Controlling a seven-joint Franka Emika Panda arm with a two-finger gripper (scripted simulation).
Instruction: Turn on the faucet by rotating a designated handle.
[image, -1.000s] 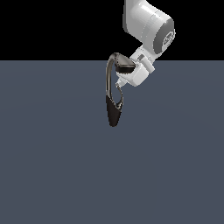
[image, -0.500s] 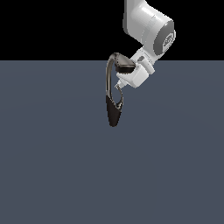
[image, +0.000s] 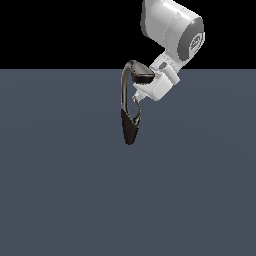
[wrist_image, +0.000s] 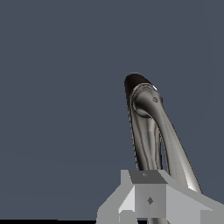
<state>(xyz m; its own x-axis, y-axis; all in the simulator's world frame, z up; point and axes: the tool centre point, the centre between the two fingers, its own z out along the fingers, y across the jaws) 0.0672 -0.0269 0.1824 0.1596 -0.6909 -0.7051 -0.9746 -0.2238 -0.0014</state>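
Faucet (image: 131, 120) stands alone on the flat grey-blue floor (image: 60, 190), a little above the middle of the exterior view. Its dark brown cone base (image: 130, 132) tapers to a point just below the middle of that view, and its arched neck (image: 124, 87) rises from the base and bends over toward the exterior view's right, ending in a flattened spray head (image: 142, 76).

My gripper (image: 136, 99) hangs just under that spray head, reaching in from the exterior view's right below my white wrist and forearm (image: 172, 32). Its tip sits right at the upper end of the handle (image: 138, 113), the thin curved silvery lever rising from the top of the base on the side facing my arm. Whether I am touching the handle or only just beside it I cannot tell; the parts are too small there.

From my wrist view I look along the metallic neck (wrist_image: 151, 135) toward the dark base (wrist_image: 131, 83), with my grey gripper body (wrist_image: 148, 199) low in the frame and the neck passing behind it. How wide my fingers stand I cannot tell from either view.
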